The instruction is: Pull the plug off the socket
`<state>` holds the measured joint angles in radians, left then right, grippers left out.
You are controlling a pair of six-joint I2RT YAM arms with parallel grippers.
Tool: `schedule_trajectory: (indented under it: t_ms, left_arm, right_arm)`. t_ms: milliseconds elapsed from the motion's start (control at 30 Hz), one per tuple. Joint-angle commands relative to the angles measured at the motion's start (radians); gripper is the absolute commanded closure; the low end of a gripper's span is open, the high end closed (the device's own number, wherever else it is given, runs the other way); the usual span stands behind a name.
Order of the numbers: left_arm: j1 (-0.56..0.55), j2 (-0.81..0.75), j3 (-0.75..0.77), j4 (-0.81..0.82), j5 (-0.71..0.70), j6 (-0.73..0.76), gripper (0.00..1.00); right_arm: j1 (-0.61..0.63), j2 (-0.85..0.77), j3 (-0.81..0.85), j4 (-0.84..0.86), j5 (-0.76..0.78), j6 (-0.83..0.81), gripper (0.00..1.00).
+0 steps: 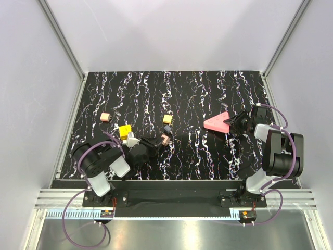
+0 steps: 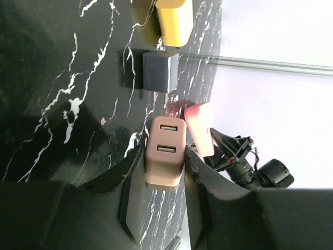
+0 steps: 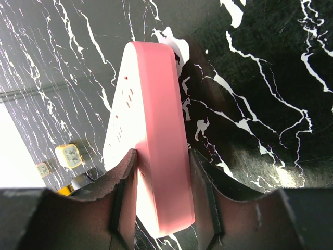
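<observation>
Plug (image 2: 165, 151), pale pink with two USB ports, clamped between left fingers (image 2: 196, 179), already off the socket (image 3: 156, 130). Pink socket gripped by its edges between right fingers (image 3: 122, 182), well apart from the left fingers. Grey adapter (image 2: 156, 71) and yellow adapter (image 2: 174, 21) on tabletop (image 2: 52, 78), just beyond the left fingertips.

1. Landmark: the pink triangular socket (image 1: 217, 123) is held just over the black marbled table (image 1: 208, 156).
2. Right gripper (image 1: 235, 124): at the socket's right corner, touching it.
3. Left gripper (image 1: 157, 140): well left of the socket, its tips at a pinkish plug (image 1: 164, 138). The plug is apart from the socket.
4. Yellow cube (image 1: 167, 119): left of the socket, farther back than the plug.
5. Yellow block (image 1: 125, 130) and beige cube (image 1: 105, 117): farthest left of the socket.
</observation>
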<state>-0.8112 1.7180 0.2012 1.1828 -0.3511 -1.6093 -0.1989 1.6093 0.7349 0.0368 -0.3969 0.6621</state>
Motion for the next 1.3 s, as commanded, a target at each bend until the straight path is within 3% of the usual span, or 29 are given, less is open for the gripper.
schedule_trajectory:
  t_ms: [0,233,367,567,900,1033,1267]
  left_arm:
    - [-0.005,0.041,0.007,0.158,-0.06,-0.009,0.71]
    - [-0.013,0.077,0.023,0.178,-0.077,0.005,0.61]
    - [-0.014,0.026,0.029,0.082,-0.094,0.035,0.44]
    - [-0.017,-0.046,0.035,-0.018,-0.106,0.058,0.28]
    - [-0.049,-0.182,-0.005,-0.147,-0.112,0.084,0.24]
    - [-0.054,-0.257,-0.011,-0.187,-0.085,0.138,0.24]
    - [-0.055,-0.474,0.003,-0.413,-0.052,0.239,0.22]
  right_arm:
    - [0.003,0.032,-0.032,-0.167,0.193,-0.059,1.0]
    - [0.01,0.026,-0.032,-0.169,0.197,-0.062,1.0]
    - [0.012,0.026,-0.032,-0.169,0.201,-0.062,1.0]
    - [0.012,0.028,-0.032,-0.169,0.202,-0.062,1.0]
    - [0.012,0.028,-0.031,-0.167,0.199,-0.062,1.0]
    - [0.012,0.031,-0.029,-0.17,0.199,-0.061,0.87]
    - [0.012,0.026,-0.028,-0.169,0.185,-0.068,0.66]
